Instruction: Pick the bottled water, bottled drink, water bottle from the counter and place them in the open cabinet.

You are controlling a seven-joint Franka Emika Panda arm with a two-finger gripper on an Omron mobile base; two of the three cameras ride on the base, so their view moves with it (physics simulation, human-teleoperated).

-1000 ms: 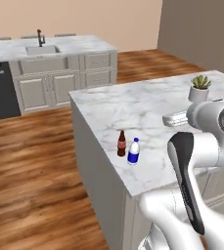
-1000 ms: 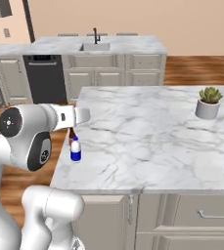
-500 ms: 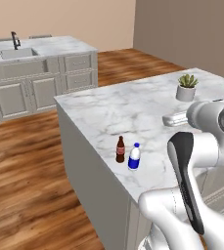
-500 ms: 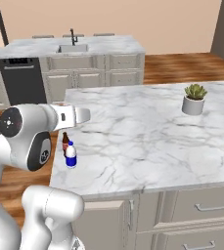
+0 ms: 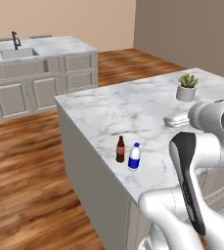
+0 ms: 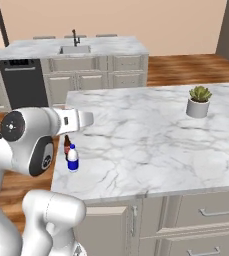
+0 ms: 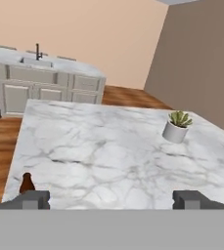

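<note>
Gripper (image 7: 111,199) hung above the near part of the white grey-veined marble island counter (image 5: 133,107), fingers spread wide apart, nothing between them.

Slim dark brown cola-style bottle with dark cap (image 5: 120,149) and small clear plastic bottle with blue label and white cap (image 5: 134,156) stood upright near the counter's left edge, just beside each other, apart or touching I couldn't tell. In the right base view the pair sat at about 9 o'clock from slab centre, cola (image 6: 66,145) behind the water (image 6: 73,158), partly hidden by the arm. Hand view caught the cola top (image 7: 26,182) at 8 o'clock. Tall teal flask and open cabinet: not located.

Handling guess: both bottles light, smooth and slippery; thin plastic walls would give under a hard squeeze. They're narrow and tall, so easy to tip. Take each on the body around mid-height, below the neck. They're close together, so fingers going round one could knock the other; outer one first.

Surface: polished marble, flat, low friction. Small potted succulent in a white pot (image 5: 186,88) at the far right, well apart. Second marble top with sink and black faucet (image 5: 14,40) across the wood floor (image 5: 30,180).
</note>
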